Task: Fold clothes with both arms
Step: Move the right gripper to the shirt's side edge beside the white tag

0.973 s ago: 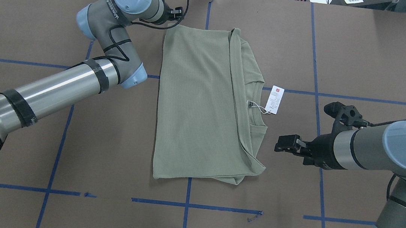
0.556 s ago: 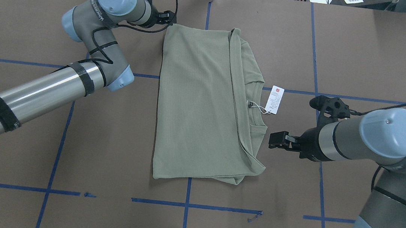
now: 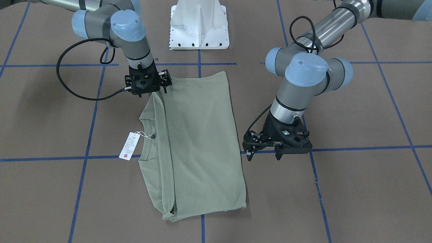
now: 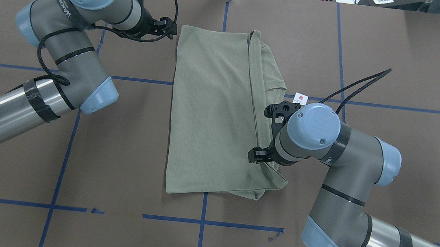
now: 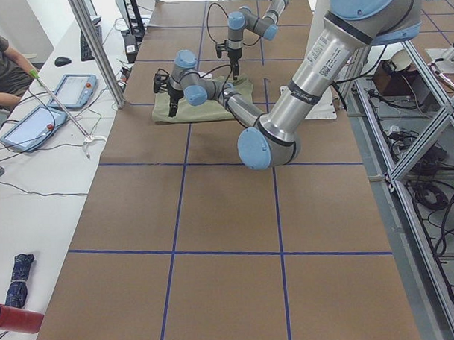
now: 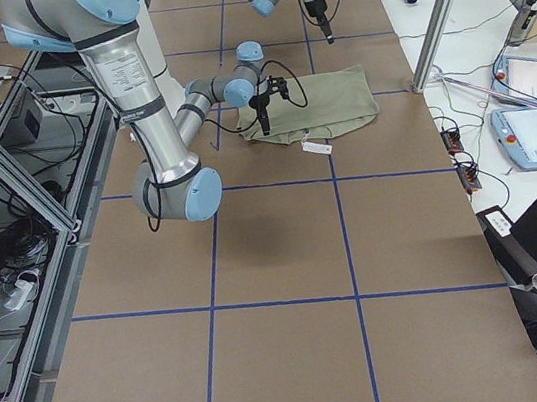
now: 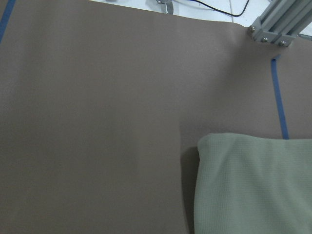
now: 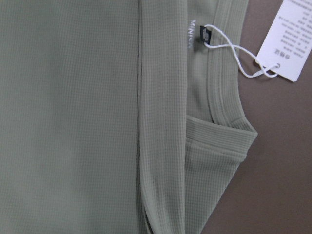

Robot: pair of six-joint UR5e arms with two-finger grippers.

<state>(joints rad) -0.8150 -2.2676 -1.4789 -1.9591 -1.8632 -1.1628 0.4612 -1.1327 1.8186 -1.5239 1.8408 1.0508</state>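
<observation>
Right end effector (image 4: pixel 256 156) hovers over the layered right edge of the folded shirt (image 4: pixel 212 114), toward its near corner; its grip is hidden, so I cannot tell. It should catch every layer before lifting. Left end effector (image 3: pixel 263 156), prongs seemingly parted and empty, hangs beside the shirt's far left corner, over the counter (image 3: pixel 354 189).
</observation>
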